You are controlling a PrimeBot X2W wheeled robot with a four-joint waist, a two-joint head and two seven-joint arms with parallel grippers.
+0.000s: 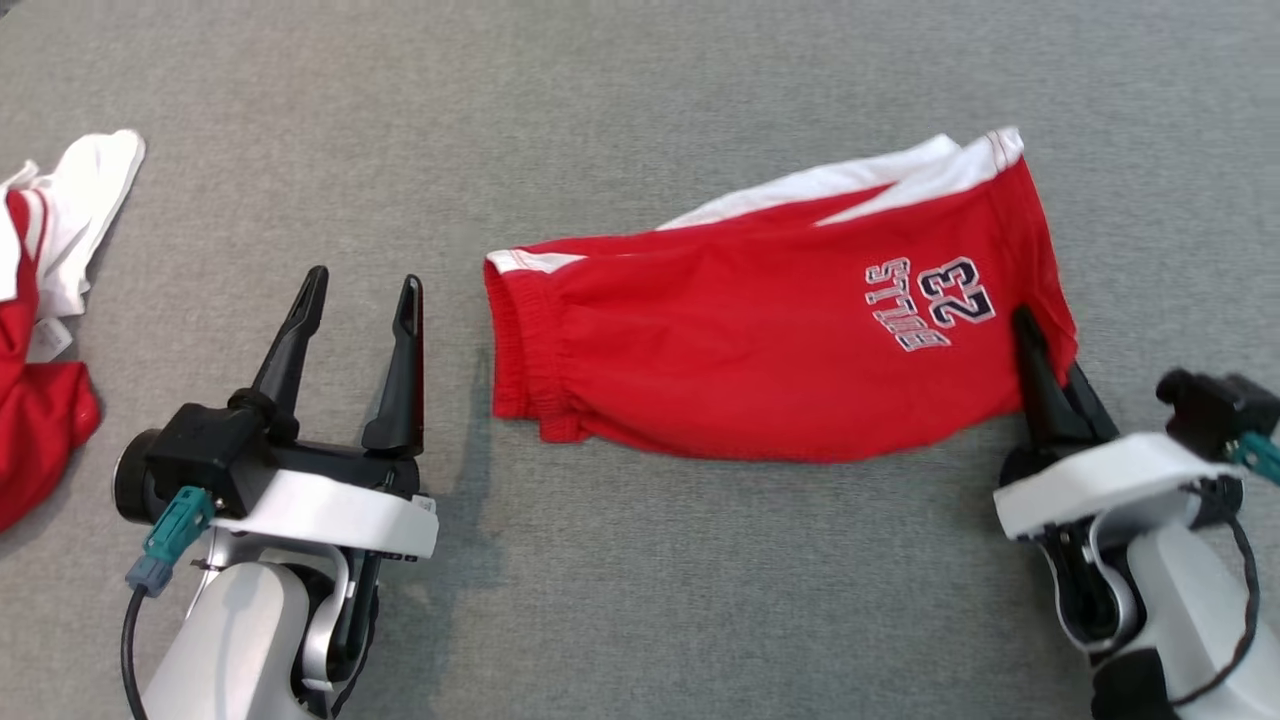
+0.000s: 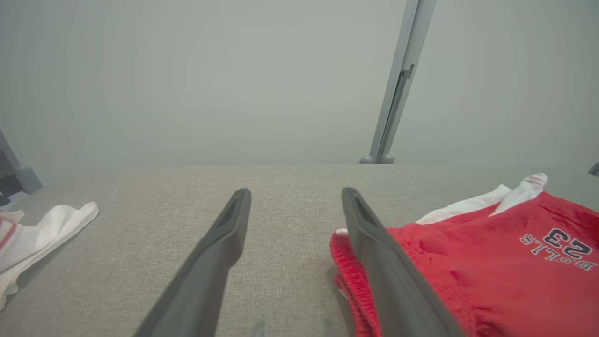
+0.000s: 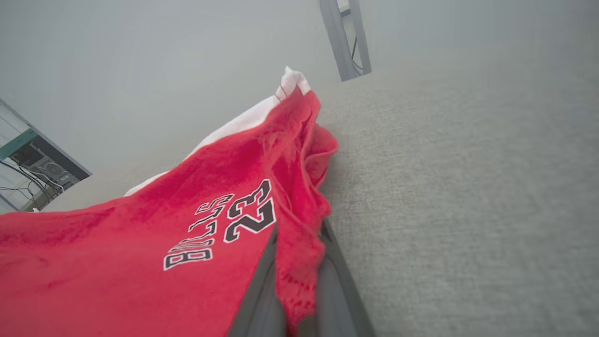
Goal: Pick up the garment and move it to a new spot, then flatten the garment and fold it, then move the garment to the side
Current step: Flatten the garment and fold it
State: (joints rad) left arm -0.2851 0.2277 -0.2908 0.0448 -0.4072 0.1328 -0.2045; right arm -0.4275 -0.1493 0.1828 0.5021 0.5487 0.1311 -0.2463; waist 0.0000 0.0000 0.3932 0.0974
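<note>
The garment (image 1: 760, 350) is a pair of red shorts with white side stripes and a "BULLS 23" print, lying folded on the grey cloth surface. My right gripper (image 1: 1040, 345) is shut on the garment's lower right hem; in the right wrist view red cloth (image 3: 295, 262) is pinched between its fingers. My left gripper (image 1: 360, 285) stands open just left of the waistband, holding nothing. In the left wrist view the garment (image 2: 491, 262) lies right of the left gripper (image 2: 295, 201), its waistband partly behind the right finger.
Another red and white garment (image 1: 45, 300) lies crumpled at the far left edge, also seen as white cloth (image 2: 32, 238). A grey metal post (image 2: 398, 84) stands beyond the surface's far edge. Bare grey cloth (image 1: 640, 90) stretches behind and in front of the shorts.
</note>
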